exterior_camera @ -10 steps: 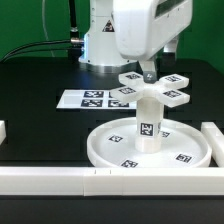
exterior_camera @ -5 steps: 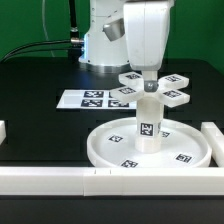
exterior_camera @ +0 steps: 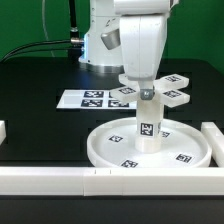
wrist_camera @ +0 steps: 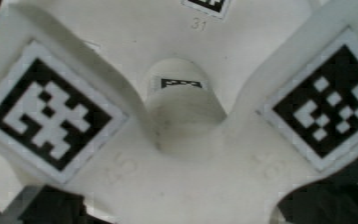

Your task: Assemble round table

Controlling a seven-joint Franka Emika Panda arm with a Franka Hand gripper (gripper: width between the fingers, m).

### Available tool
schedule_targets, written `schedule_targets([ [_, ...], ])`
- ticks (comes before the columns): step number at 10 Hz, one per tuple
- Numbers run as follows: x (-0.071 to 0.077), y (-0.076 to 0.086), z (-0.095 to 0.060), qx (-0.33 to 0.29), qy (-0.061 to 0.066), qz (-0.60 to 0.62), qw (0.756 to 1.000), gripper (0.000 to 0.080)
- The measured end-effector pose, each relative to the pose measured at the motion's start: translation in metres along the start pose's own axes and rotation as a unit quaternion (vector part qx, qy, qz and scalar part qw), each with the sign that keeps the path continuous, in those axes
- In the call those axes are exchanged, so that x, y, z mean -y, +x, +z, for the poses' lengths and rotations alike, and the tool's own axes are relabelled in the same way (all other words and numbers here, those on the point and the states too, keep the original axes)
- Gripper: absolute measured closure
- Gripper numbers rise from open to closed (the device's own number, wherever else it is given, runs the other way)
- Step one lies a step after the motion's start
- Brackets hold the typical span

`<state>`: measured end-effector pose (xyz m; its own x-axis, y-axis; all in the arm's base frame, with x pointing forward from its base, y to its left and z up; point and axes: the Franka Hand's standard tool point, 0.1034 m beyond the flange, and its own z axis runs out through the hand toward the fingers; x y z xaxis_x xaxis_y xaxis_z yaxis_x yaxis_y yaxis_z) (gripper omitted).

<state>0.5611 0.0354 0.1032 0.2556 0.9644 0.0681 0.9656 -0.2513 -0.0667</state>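
Note:
The large round rimmed disc (exterior_camera: 100, 150) lies on the black table. The short thick post (exterior_camera: 148, 127) stands upright at its middle. The cross-shaped piece (exterior_camera: 176, 97) sits flat on top of the post, its tagged arms pointing outward. My gripper (exterior_camera: 147, 92) comes straight down on the centre of the cross and is still open. In the wrist view the cross-shaped piece (wrist_camera: 185, 110) fills the picture, with two tags either side of its hub. My gripper (wrist_camera: 194, 214) is open around it, with the dark fingers (wrist_camera: 23, 202) at its edges.
The marker board (exterior_camera: 92, 99) lies behind the disc toward the exterior view's left. A long white rail (exterior_camera: 60, 180) runs along the front. Another rail (exterior_camera: 213, 135) stands at the exterior view's right, and a short end piece (exterior_camera: 3, 131) at the left. The robot base (exterior_camera: 100, 45) is at the back.
The hand has turned about its vertical axis above the post and now hides more of the cross-shaped piece's rear arm. The disc and post have not moved.

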Motion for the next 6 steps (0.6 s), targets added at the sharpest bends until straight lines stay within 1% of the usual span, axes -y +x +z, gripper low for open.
schedule_targets([
  [3, 0.0011, -0.0015, 0.0040, 0.001, 0.004, 0.001, 1.000, 0.0151],
  [4, 0.0012, -0.0015, 0.0040, 0.001, 0.004, 0.004, 1.000, 0.0269],
  [5, 0.0011, -0.0016, 0.0040, 0.001, 0.004, 0.004, 1.000, 0.0269],
  [6, 0.0011, -0.0017, 0.0040, 0.001, 0.004, 0.004, 1.000, 0.0351],
])
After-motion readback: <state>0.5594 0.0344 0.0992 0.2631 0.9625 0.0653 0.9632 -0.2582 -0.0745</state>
